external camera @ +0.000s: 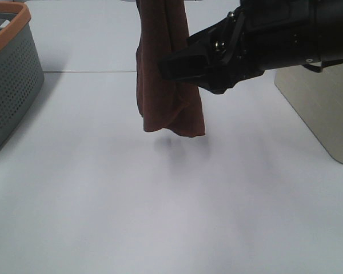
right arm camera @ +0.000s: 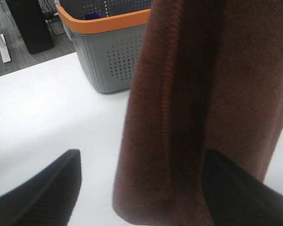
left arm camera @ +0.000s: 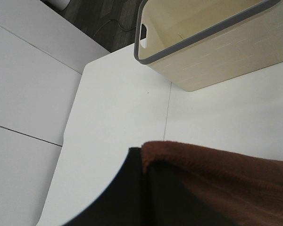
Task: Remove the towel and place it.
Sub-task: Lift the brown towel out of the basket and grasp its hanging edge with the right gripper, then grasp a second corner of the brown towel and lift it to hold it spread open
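1. The towel point(external camera: 160, 85) hangs in loose folds from the top centre of the frame. Its lower end looks clear of the table point(external camera: 160, 217), so it probably hangs free for a side grab.
2. The right gripper point(external camera: 168, 69) extends in from the right edge, spread wide, with one finger on each side of the cloth and not pinching it.
3. Left gripper point(left arm camera: 140, 197): the cloth lies against it at the bottom of the frame, and it is shut, pinching the towel.

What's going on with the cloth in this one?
A reddish-brown towel hangs in the air above the white table, apparently held from above by the left gripper. The right gripper is open, its fingers on either side of the hanging cloth. A grey basket and a beige bin stand at the sides.
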You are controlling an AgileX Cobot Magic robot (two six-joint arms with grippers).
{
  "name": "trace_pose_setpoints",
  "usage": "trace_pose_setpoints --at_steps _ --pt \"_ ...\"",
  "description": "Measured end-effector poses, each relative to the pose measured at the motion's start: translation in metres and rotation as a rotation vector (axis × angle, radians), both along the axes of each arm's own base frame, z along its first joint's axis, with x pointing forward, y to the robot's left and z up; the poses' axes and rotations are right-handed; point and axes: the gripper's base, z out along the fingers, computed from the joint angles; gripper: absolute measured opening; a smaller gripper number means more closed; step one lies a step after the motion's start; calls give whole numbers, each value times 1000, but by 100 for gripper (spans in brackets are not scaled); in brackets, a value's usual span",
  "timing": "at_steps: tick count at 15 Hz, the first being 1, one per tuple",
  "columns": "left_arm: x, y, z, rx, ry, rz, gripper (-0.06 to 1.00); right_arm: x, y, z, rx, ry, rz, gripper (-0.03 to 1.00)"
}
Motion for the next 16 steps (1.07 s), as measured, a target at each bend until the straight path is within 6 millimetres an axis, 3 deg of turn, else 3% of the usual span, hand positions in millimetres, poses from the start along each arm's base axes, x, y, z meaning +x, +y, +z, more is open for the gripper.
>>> trace_pose_setpoints --at_steps 2,6,11,16 --pt "0 0 0 1 1 0 0 13 7 -11 -15 33 13 62" --pt "0 0 0 1 0 0 0 17 24 -16 46 89 139 62" --pt "0 0 0 1 0 0 0 31 33 -17 74 53 143 62" --pt "0 0 -1 7 6 -3 0 45 37 -38 62 88 111 62"
